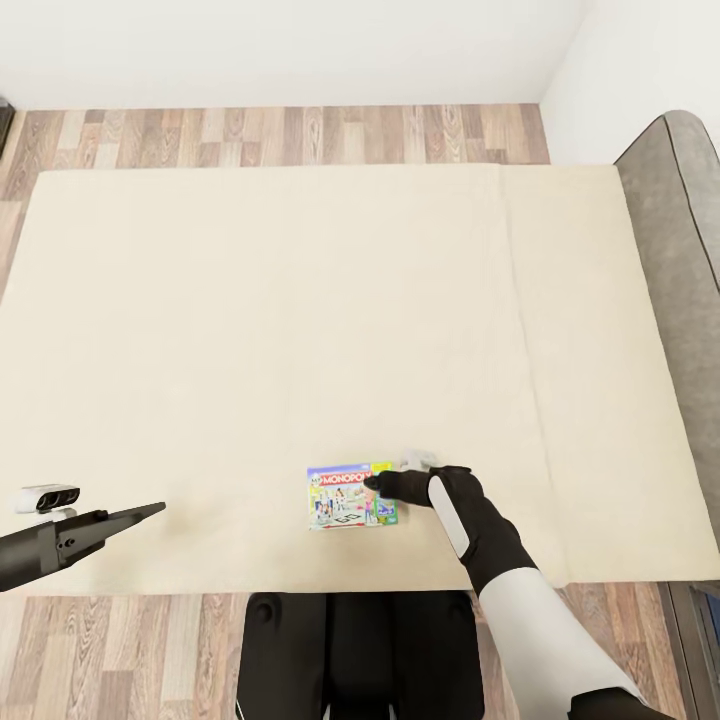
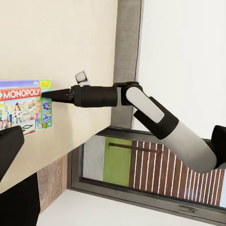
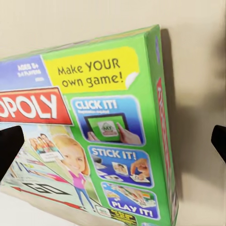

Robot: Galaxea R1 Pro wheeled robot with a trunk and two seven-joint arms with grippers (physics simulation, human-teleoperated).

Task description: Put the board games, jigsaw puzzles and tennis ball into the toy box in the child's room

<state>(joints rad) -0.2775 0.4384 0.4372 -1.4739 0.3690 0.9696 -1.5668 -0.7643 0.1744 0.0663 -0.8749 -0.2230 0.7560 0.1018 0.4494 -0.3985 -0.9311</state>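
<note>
Beige mattress of the bed (image 1: pixel 300 300) spreads wide and bare, wood-plank floor (image 1: pixel 280 135) beyond its far edge and along the near edge, the grey-brown headboard (image 1: pixel 680 250) on the robot's right. One board game (image 1: pixel 352 495), a green box with a red Monopoly band, lies flat close to the near edge. The right gripper (image 1: pixel 372 483) reaches low over the box's right end; its jaws are spread, the dark tips (image 3: pixel 9 146) standing either side of the box's green end and not closed on it. A small pale object (image 1: pixel 416 460), the gripper's own wrist camera, sits just behind those jaws. The left gripper (image 1: pixel 155 510) hovers well apart from the box, over open mattress; whether its jaws are spread or together, I cannot tell.
</note>
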